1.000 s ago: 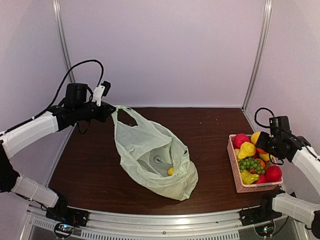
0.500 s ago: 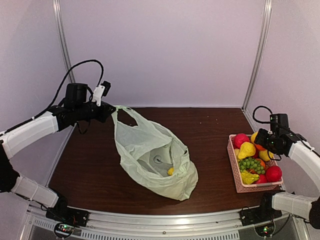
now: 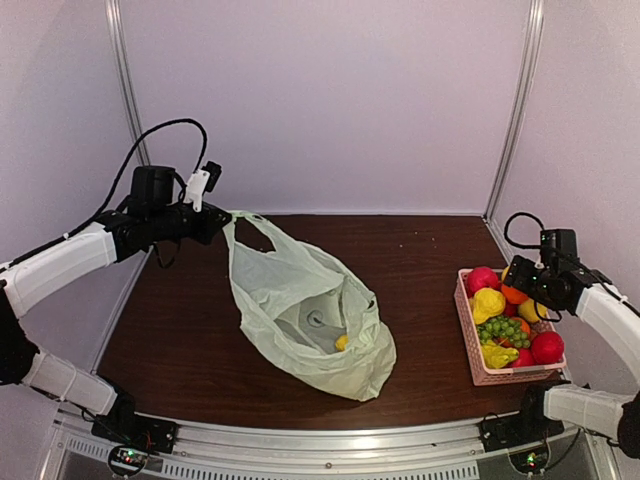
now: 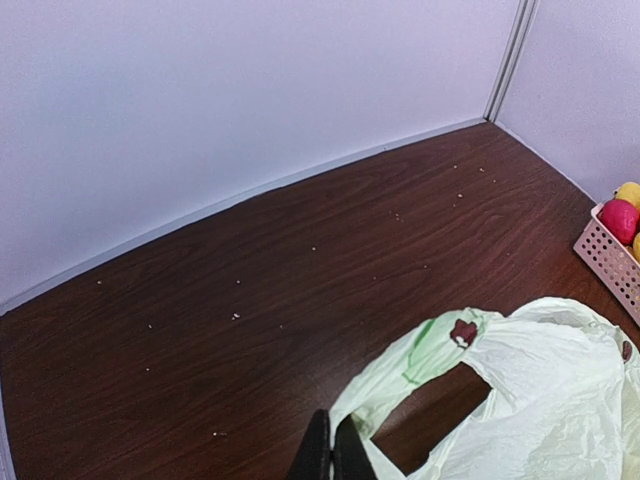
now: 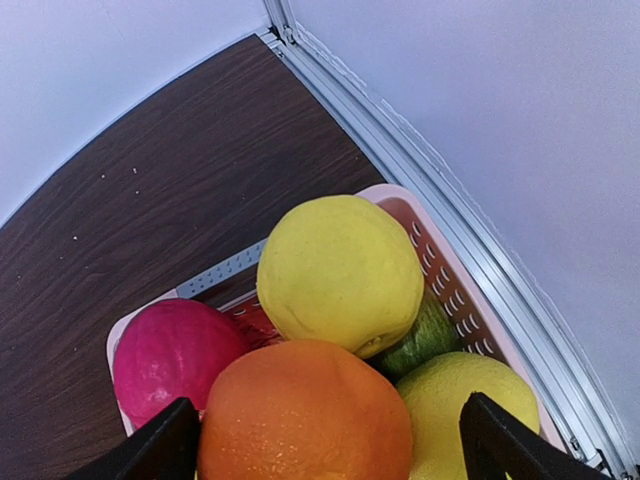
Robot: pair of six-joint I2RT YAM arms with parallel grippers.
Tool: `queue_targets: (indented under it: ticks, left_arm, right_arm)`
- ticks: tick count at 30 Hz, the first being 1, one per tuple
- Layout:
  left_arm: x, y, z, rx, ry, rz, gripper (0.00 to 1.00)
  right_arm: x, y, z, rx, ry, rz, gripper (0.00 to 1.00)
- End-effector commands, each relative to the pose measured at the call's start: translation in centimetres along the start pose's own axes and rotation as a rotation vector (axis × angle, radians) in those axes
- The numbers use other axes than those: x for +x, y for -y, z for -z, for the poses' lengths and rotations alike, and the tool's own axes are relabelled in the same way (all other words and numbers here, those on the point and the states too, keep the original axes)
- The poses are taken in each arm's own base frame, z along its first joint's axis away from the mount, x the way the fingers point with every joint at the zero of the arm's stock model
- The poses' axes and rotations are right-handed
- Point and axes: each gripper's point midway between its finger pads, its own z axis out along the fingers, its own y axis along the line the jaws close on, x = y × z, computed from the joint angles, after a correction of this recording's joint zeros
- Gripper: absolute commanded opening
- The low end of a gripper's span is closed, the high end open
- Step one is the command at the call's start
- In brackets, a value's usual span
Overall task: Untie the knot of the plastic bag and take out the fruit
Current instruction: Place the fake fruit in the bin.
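The pale green plastic bag (image 3: 310, 320) lies open mid-table, its handle loops apart; no knot shows. My left gripper (image 3: 222, 222) is shut on one handle loop (image 4: 400, 375) and holds it up at the back left; its fingertips (image 4: 322, 455) pinch the plastic. One small yellow fruit (image 3: 342, 342) shows inside the bag. My right gripper (image 3: 520, 282) hangs wide open just above the pink basket, with a round orange (image 5: 305, 410) lying between its fingers (image 5: 165, 445), and a yellow fruit (image 5: 340, 270) beyond it.
The pink slatted basket (image 3: 470, 350) at the right edge holds red fruits (image 3: 547, 347), a green grape bunch (image 3: 500, 328) and yellow fruits. Its rim (image 5: 445, 270) lies close to the right wall rail. The basket corner (image 4: 610, 255) shows in the left wrist view.
My right gripper has shifted a little sideways over the basket, and the orange now shows below it. The left arm and the bag have not moved.
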Motion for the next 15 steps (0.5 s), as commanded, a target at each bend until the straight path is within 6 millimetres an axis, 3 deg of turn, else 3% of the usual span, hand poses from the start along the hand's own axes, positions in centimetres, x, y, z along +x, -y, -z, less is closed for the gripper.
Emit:
queue_targets:
  ticks: [1,15]
  left_arm:
    - [-1.5,0.1,0.3,0.004,0.031,-0.001,0.0]
    - [-1.3,0.1,0.1,0.006,0.027,0.002,0.0]
  right_arm:
    - [0.2,0.2,-0.1,-0.003,0.0,0.004,0.97]
    - [-0.5,0.4,1.5,-0.01,0.037,0.016,1.0]
